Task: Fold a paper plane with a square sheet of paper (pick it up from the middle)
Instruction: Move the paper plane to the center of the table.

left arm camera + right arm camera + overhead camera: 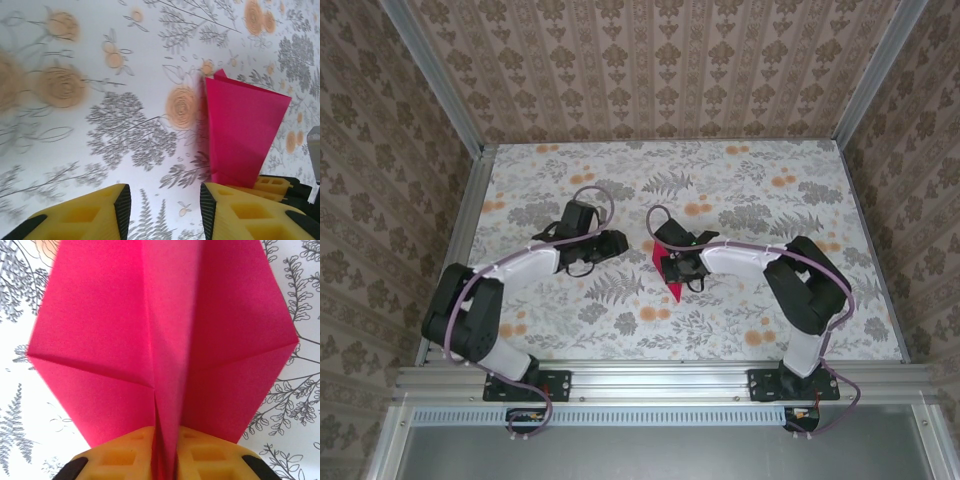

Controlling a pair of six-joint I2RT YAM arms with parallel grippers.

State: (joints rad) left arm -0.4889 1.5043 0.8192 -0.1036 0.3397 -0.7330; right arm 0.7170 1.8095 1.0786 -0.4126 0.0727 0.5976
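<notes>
**Right fingers** (115, 460): part open astride the paper's centre crease, not yet closed on it, with pink showing in the slit between the two yellow pads.

**Paper, from the right wrist:** part-folded, not yet a slim dart. The crease runs straight away from the fingers. A flap spreads to either side, each coming to a side corner. The far tip is cut off by the frame edge.

**Paper, from above** (670, 275): it sits mid-worktop under the right arm's wrist. Its long axis runs roughly far to near, and the narrow point faces the arm bases.

**Left fingers** (85, 215): apart, with nothing between them and printed worktop (125, 75) showing through the gap.

**Paper, from the left wrist** (240, 135): it lies to the right of the gap, past the right-hand pad and not in line with the opening. The broad end is up and the narrow end is down, where the other arm's yellow pad meets it.

**Arms:** the right arm is nearer, as its fingers stand astride the paper's crease. The left fingers (610, 245) are close beside it on its left, apart from it.

**Judgement:** any two-handed fold depends on that sideways offset. The left fingers would have to shift right, toward a free flap edge, while the right fingers keep to the crease.
</notes>
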